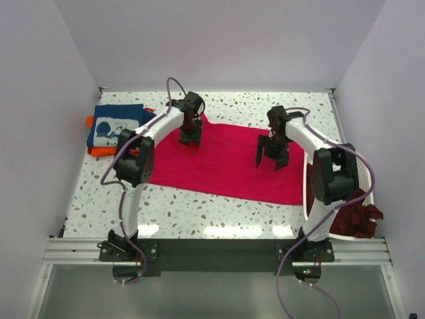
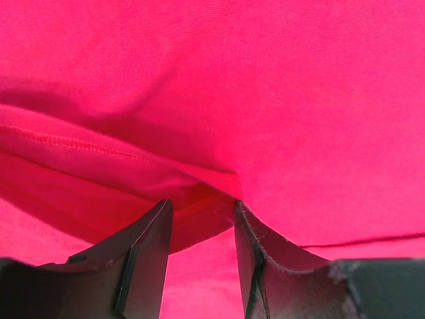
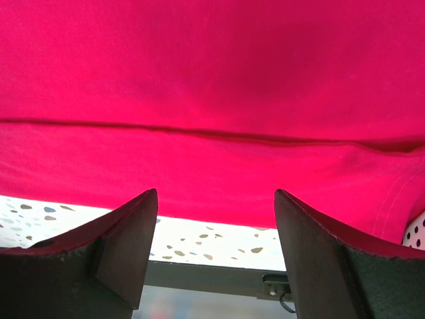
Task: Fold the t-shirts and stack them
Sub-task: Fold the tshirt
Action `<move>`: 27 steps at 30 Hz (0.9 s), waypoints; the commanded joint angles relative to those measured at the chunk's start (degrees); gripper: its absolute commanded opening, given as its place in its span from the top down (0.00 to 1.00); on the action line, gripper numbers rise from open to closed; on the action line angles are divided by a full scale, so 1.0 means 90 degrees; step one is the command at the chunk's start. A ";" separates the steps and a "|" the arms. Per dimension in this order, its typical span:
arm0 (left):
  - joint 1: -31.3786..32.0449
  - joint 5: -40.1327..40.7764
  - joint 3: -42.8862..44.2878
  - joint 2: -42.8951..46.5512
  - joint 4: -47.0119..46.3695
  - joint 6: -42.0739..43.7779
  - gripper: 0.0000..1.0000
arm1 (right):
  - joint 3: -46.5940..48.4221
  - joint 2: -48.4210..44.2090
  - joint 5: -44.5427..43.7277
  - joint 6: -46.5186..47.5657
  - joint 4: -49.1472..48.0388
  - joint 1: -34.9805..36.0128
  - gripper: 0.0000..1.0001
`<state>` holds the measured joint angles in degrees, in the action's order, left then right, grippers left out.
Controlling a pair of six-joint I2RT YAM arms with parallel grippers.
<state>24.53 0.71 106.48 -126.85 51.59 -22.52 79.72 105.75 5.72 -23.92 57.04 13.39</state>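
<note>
The crimson-pink t-shirt lies spread flat across the middle of the table. My left gripper is down on its far left part. In the left wrist view the jaws stand partly open with a raised fold of the shirt between the tips. My right gripper hovers over the shirt's right half. It is wide open and empty, above the shirt's near edge. A folded navy t-shirt with white print lies on an orange one at the far left.
A white laundry basket stands at the right edge with dark maroon shirts in it and spilling over. The speckled table shows in front of the shirt, and its metal front rail shows in the right wrist view.
</note>
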 commanded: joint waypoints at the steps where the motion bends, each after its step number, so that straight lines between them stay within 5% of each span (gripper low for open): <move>1: -0.0001 -0.0206 -0.0014 0.0461 0.0058 0.0247 0.53 | 0.0116 -0.0139 0.0088 0.0080 0.0147 0.0026 0.26; 27: -0.0001 -0.0948 0.0015 0.0286 0.0049 0.0403 0.43 | -0.0030 -0.0266 0.0058 0.0090 0.0137 0.0036 0.26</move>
<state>24.53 -6.20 105.82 -126.45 52.05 -19.88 79.44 105.75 5.67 -23.92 57.08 13.41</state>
